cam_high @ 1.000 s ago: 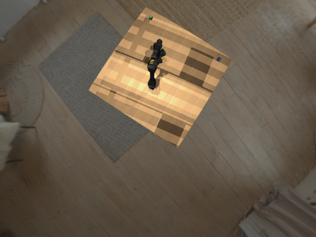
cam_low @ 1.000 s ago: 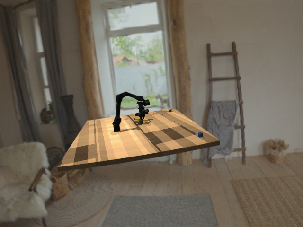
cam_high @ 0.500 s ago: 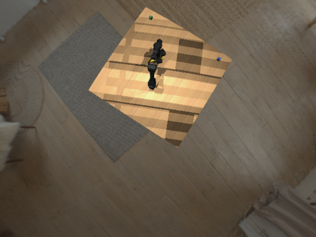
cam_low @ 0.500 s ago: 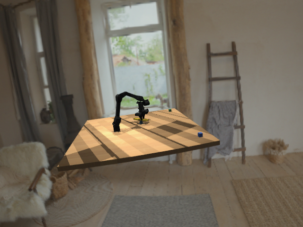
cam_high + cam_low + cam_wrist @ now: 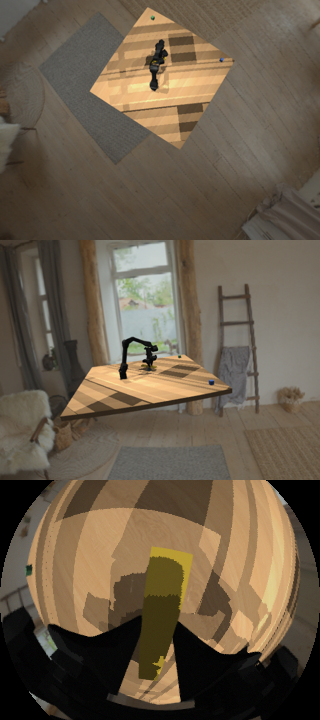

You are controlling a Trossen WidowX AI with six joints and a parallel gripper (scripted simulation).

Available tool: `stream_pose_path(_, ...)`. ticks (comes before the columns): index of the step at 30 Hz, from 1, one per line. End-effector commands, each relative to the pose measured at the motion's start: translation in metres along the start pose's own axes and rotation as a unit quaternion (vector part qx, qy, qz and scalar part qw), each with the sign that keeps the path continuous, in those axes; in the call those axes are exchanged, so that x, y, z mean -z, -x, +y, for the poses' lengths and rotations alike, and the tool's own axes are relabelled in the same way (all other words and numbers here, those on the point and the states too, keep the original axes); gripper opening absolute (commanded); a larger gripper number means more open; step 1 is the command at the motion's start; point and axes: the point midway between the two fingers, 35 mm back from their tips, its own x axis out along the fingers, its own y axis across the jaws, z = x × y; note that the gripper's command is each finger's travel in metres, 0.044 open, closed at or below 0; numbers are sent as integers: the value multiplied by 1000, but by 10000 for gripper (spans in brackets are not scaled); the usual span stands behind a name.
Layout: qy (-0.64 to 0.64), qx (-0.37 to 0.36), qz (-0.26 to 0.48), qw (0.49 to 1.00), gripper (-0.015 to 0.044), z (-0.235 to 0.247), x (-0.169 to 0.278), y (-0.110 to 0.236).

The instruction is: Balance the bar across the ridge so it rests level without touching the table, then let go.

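Note:
My gripper (image 5: 158, 622) (image 5: 149, 362) (image 5: 157, 60) is shut on the yellow bar (image 5: 164, 596) (image 5: 148, 366) (image 5: 154, 62). In the wrist view the bar runs lengthwise between the two dark fingers, and its far end sticks out over the table (image 5: 220, 520). In the exterior view the bar sits low, just above the wooden table top (image 5: 160, 392), about level. A small dark blue shape (image 5: 149, 369) lies right under the bar's middle; it may be the ridge, and I cannot tell whether the bar touches it. The ridge is hidden in the wrist view.
A small green cube (image 5: 152, 17) (image 5: 179, 356) sits near the table's far corner. A small blue cube (image 5: 221, 59) (image 5: 211, 382) sits near the right corner. The arm's base (image 5: 153, 85) (image 5: 122, 373) stands mid-table. The table top (image 5: 186, 85) is tilted in the overhead view.

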Motion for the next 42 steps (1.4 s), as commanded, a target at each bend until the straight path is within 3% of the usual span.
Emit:
stream_pose_path(1,0,0,0,1000,0,0,0,0)
stream_pose_path(9,0,0,0,1000,0,0,0,0)
stream_pose_path(16,0,0,0,1000,167,0,0,0)
stream_pose_path(42,0,0,0,1000,170,0,0,0)
